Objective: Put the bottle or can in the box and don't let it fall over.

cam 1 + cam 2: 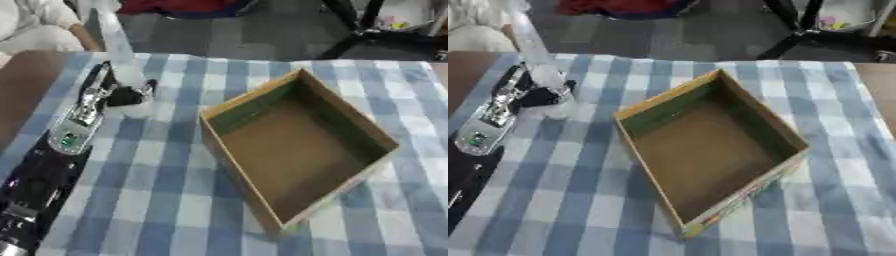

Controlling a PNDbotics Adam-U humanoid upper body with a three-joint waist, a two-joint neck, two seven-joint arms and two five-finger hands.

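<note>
Robot's left hand (118,95), black w/ silver joints, comes in from lower left along its dark forearm w/ a silver-grey wrist section; fingers are curled round the lower part of a tall, pale, see-through plastic bottle (118,47). The bottle stands roughly upright, leaning a little to the view's left, its base at the hand on the blue-and-white checked tablecloth (157,190), its top reaching up past the far table edge in the pic; it's blurred, so cap & label can't be made out. Whether the base sits on the cloth or is just off it, can't tell. To the right of the hand, apart from it w/ a strip of checked cloth between, lies an open, shallow cardboard box (710,145), rectangular, brown inside w/ greenish inner walls & a colourful printed strip along its near outer side. Box is turned at an angle to the table edge, one corner toward the far side, & nothing lies in it. The bottle is outside the box, at the hand, level w/ the box's far-left wall. Left of the hand bare brown tabletop (26,85) shows beyond the cloth. Right hand isn't in either view.
</note>
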